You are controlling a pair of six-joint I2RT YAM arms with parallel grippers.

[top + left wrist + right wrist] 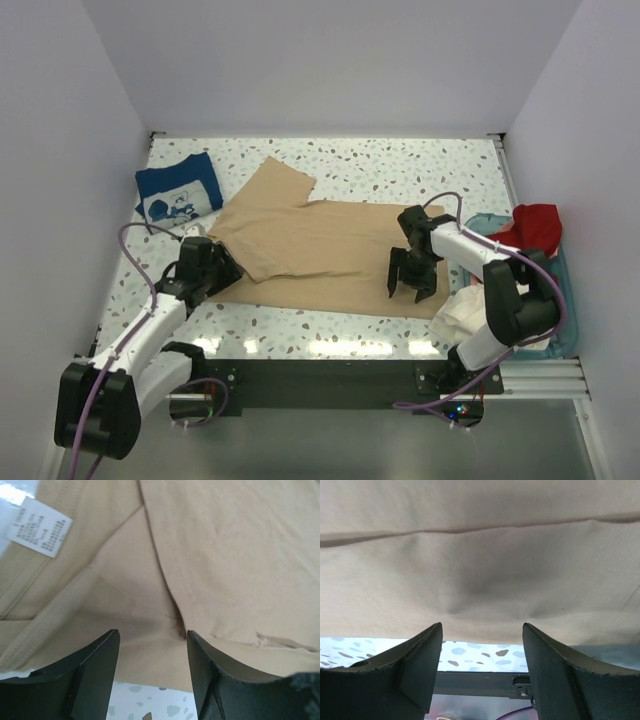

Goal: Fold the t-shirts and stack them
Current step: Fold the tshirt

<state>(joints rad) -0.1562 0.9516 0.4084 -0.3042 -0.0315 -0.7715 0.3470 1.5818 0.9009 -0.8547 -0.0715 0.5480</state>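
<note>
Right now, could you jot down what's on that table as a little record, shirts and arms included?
Being folded: tan t-shirt, spread on the table
Already folded: navy t-shirt, far left, print up
Waiting: red t-shirt in the teal basket; cream-white t-shirt by the basket, partly hidden by the right arm
Left end effector: open, at the tan shirt's collar end
Right end effector: open, at its hem end
</note>
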